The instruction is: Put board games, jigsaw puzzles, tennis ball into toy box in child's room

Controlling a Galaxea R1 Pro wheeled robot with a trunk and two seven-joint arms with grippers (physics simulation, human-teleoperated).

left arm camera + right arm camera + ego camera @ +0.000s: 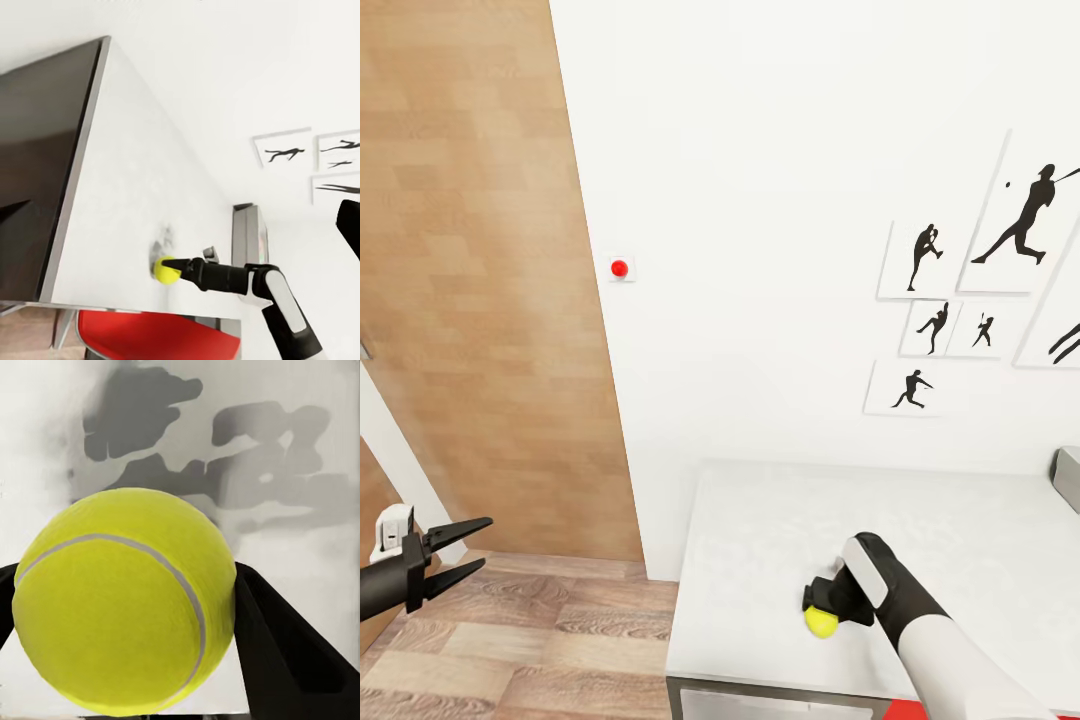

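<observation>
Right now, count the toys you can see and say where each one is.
1. The tennis ball is gripped in the right tool, just above the table near its front edge. Other toys may lie beyond the frame; the grey corner at the table's right cannot be identified.

Right claw (822, 612) clamps the tennis ball (821, 622); left claw (468, 550) hangs apparently spread, holding nothing.

A white wall (760, 200) carries a cluster of black-silhouette baseball prints (960, 300) and a small plate with a red button (620, 268). Beside it stands a light wood door panel (480, 250) over wood-plank flooring (540, 640). A red seat (157, 334) sits below the desk edge
</observation>
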